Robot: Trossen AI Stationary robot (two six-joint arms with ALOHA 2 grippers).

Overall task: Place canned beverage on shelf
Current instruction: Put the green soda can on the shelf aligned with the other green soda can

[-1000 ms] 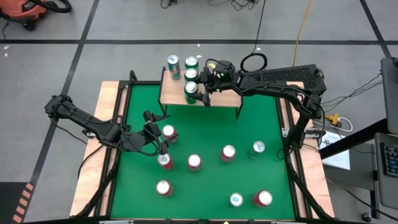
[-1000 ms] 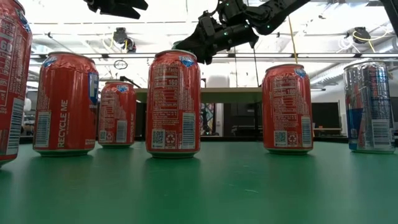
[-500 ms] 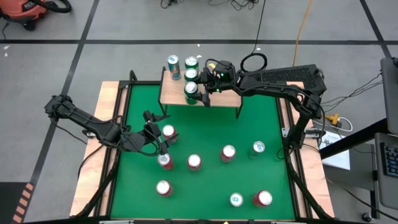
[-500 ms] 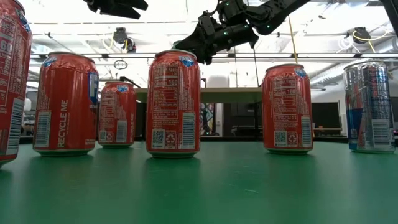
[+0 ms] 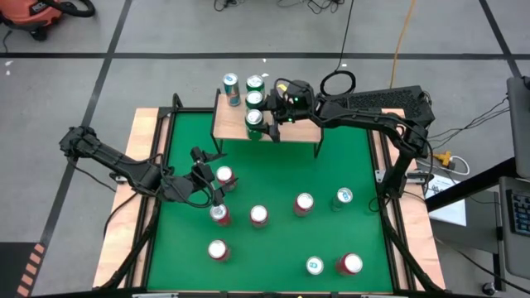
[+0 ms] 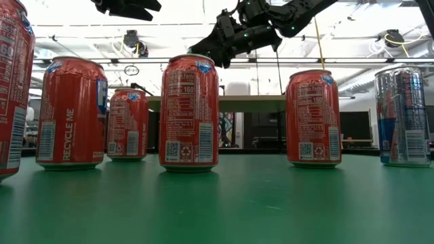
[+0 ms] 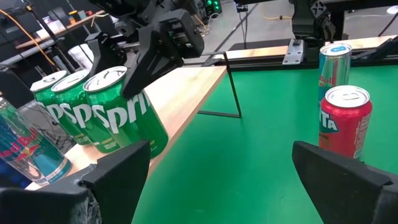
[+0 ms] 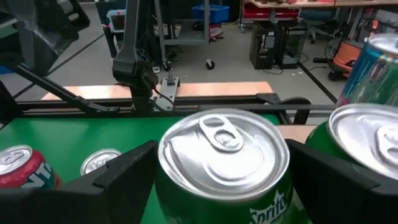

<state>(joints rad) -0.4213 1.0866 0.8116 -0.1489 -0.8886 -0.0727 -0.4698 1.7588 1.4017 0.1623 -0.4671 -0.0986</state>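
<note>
Green cans (image 5: 254,101), three, share the shelf (image 5: 291,131) with one blue can (image 5: 230,85).

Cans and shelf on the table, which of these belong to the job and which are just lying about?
Job:
shelf
Sprite can between the right gripper's fingers
two more green cans and a blue can on the shelf
red cans on the green table
left gripper

Lying about:
orange vacuum
floor cables

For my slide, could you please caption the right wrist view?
Right pincer open around a green Sprite can on the shelf, more cans alongside.
</note>
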